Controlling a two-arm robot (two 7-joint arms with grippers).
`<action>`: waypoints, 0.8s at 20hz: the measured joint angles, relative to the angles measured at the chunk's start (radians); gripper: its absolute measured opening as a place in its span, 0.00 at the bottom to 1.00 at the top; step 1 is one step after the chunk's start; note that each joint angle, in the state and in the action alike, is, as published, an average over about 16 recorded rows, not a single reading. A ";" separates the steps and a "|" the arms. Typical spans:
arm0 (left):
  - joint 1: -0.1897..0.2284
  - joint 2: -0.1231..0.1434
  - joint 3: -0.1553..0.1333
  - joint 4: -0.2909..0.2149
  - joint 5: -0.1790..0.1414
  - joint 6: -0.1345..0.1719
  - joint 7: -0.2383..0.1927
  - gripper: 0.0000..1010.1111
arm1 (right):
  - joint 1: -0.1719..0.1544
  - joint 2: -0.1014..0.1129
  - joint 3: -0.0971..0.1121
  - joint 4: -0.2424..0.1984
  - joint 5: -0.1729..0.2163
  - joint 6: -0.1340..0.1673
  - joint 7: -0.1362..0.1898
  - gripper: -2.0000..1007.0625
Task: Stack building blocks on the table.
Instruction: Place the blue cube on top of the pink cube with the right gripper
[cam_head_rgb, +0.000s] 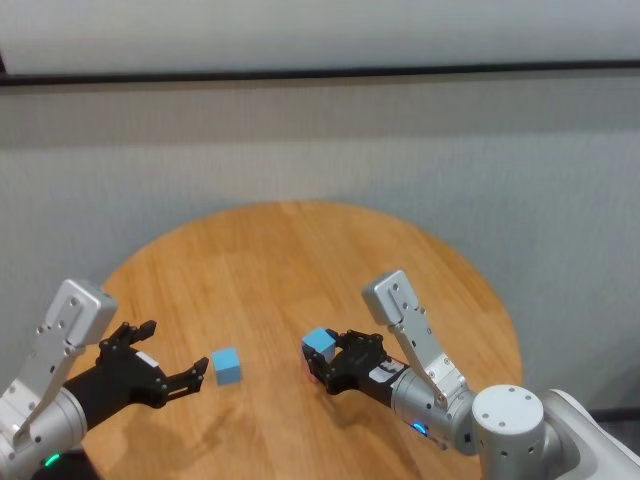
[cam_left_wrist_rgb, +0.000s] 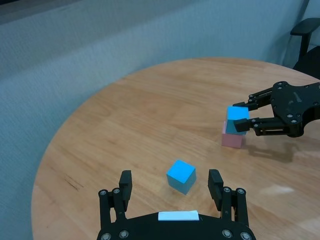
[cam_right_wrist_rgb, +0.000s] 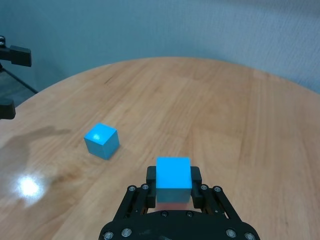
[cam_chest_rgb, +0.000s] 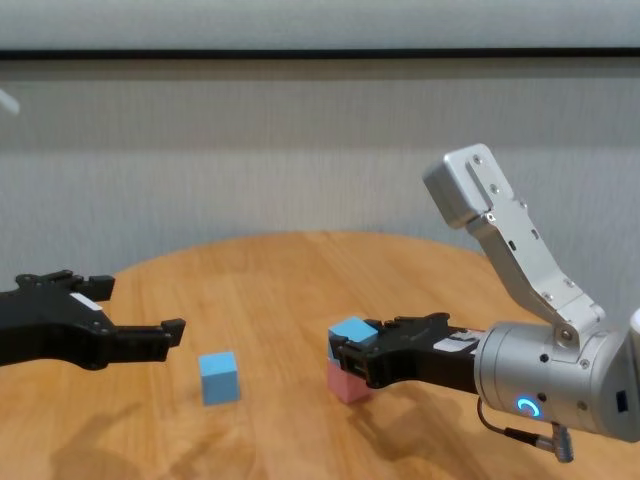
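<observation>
My right gripper (cam_chest_rgb: 345, 352) is clamped shut on a light blue block (cam_chest_rgb: 351, 332), fingers pinching its two side faces, block level between my fingertips; directly under it sits the pink block (cam_chest_rgb: 347, 383), and in the left wrist view the held block looks to be resting on or just touching the pink one's top, though shifted a little toward my palm side, so not flush; I can't tell if full weight is down yet; to do this placement well I judge I should square the blue edges with the pink edges before letting go, press down only lightly, then part the fingers slowly and back straight out so the pads don't drag the top block off; risk is a nudge toppling the two-high stack; my left gripper (cam_head_rgb: 178, 372) stands wide open, holding nothing, with the second blue block (cam_head_rgb: 226, 366) just ahead of its fingertips, lying loose on the table (cam_head_rgb: 300, 260) and turned slightly askew to the jaws; best to hold that side off until the right one is clear; no brand, label or readable writing anywhere; a blank white strip on the left gripper body shows no text.
</observation>
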 joint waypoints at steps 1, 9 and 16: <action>0.000 0.000 0.000 0.000 0.000 0.000 0.000 0.99 | 0.000 -0.001 0.000 0.001 -0.001 0.001 0.000 0.37; 0.000 0.000 0.000 0.000 0.000 0.000 0.000 0.99 | 0.003 -0.007 0.004 0.002 -0.008 0.006 -0.002 0.40; 0.000 0.000 0.000 0.000 0.000 0.000 0.000 0.99 | 0.002 -0.007 0.012 -0.014 -0.010 0.014 -0.006 0.53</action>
